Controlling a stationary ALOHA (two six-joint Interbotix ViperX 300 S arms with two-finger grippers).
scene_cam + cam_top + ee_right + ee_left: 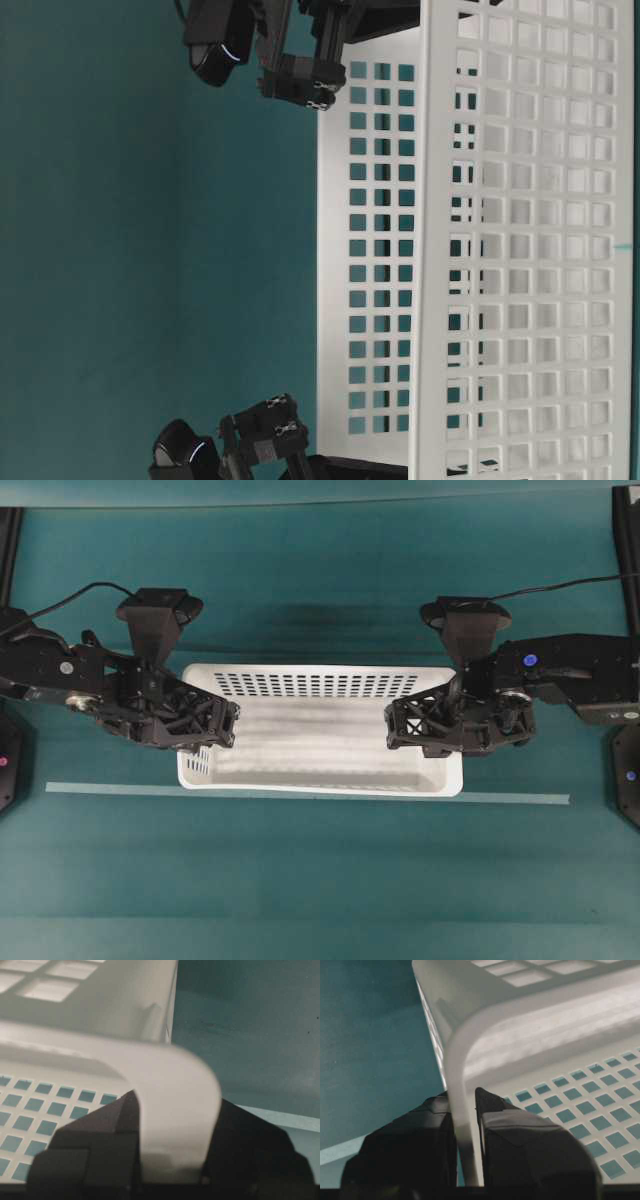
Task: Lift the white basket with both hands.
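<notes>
- In the wrist views the grips are seen up close: the white basket (540,1025) rim is pinched between each end effector's nearly closed fingers.
- Left end effector (467,1110) and right end effector (172,1125) are clamped on opposite short walls.

left end effector (228,723) clamped on basket (320,780) rim | right end effector (396,726) clamped on opposite rim | both arms reach inward

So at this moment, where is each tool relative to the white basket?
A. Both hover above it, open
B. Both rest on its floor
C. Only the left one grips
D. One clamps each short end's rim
D: the left tool and right tool each pinch the rim of the white basket between their fingers.
</notes>
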